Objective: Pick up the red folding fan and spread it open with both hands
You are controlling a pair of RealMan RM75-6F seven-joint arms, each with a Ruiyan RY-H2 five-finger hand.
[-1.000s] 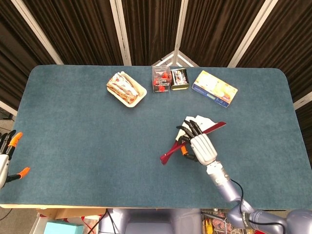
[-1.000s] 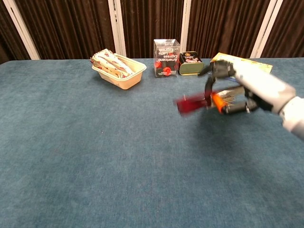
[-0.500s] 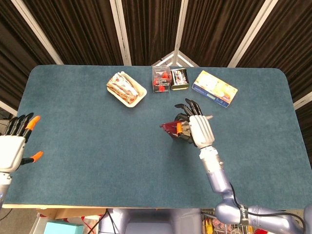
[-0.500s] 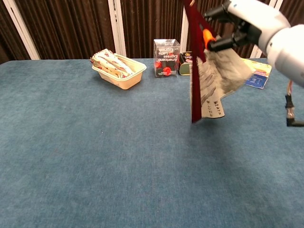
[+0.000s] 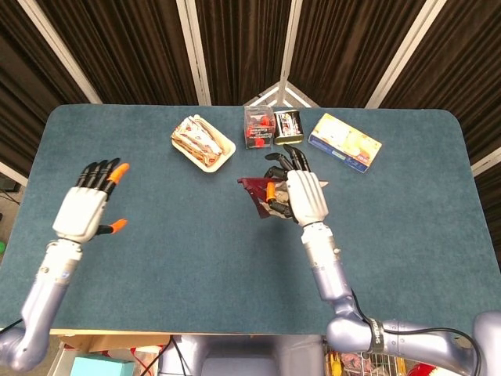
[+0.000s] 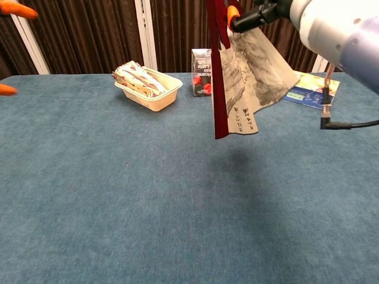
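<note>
Holding 1 red fan (partly spread), right hand, left hand wide, 2 hands

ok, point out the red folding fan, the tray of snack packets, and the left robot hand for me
red folding fan [image 6: 221, 89], chest view, on its dark red outer rib hanging down.
tray of snack packets [image 6: 155, 99], chest view, on the tray's cream front wall.
left robot hand [image 5: 81, 213], head view, on the white back of the hand.

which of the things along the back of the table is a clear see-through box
The clear box with red items inside, standing between the beige tray of packets and the dark tin. The others are opaque.
</note>
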